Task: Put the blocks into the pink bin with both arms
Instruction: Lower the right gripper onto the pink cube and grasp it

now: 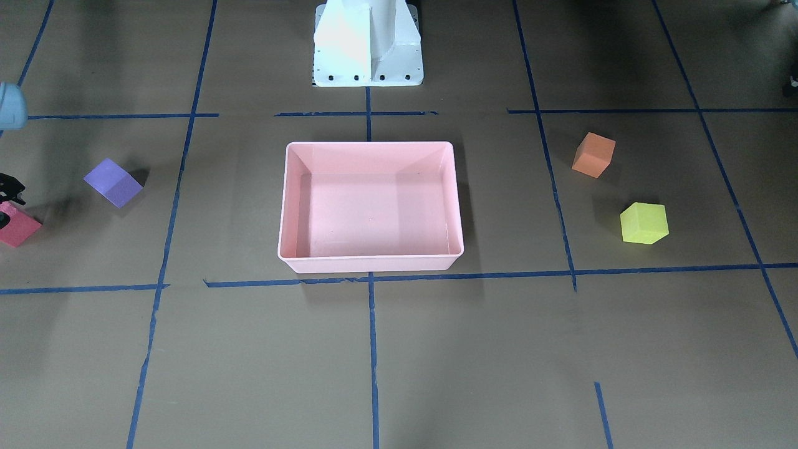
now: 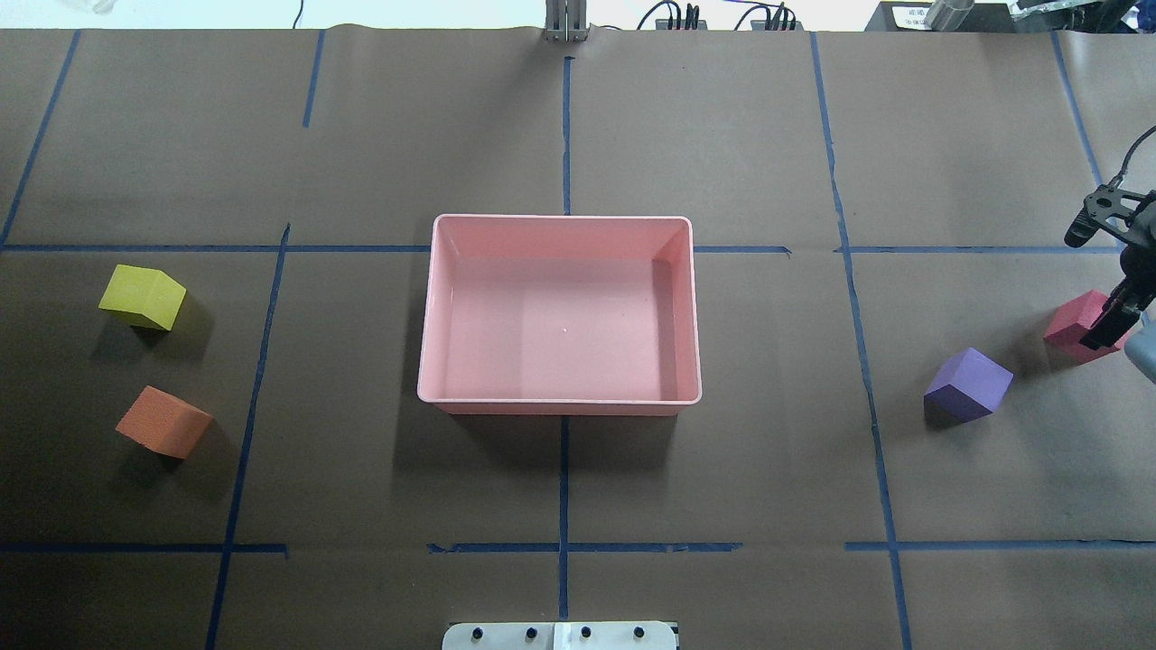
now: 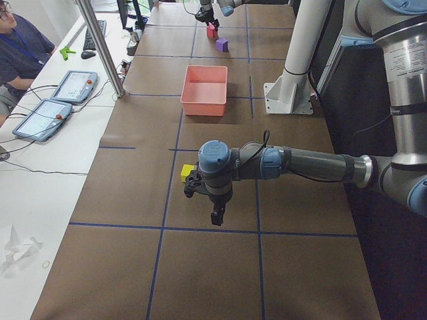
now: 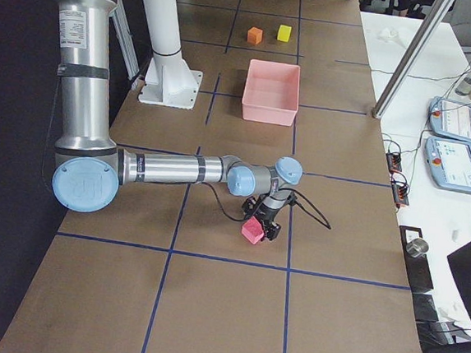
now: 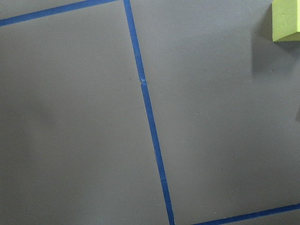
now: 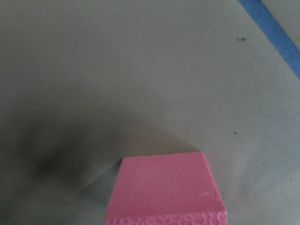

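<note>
The pink bin [image 2: 560, 217] stands empty at the table's middle. My right gripper [image 2: 1104, 332] is at the far right edge, open and starting to close around the red block [image 2: 1075, 323], its fingers tilted just above the table; the block fills the bottom of the right wrist view [image 6: 164, 187]. The purple block [image 2: 968, 384] lies beside it, nearer the bin. The yellow block [image 2: 143, 297] and orange block [image 2: 163, 421] lie on the left. My left gripper [image 3: 217, 217] hangs above the table beyond the yellow block [image 3: 187, 172]. It shows only in the left exterior view, and it is open.
Blue tape lines grid the brown table. The white base pedestal [image 1: 368, 43] stands behind the bin. A metal post [image 3: 100, 47], tablets [image 3: 73, 85] and an operator [image 3: 13, 47] are on the side across from the robot.
</note>
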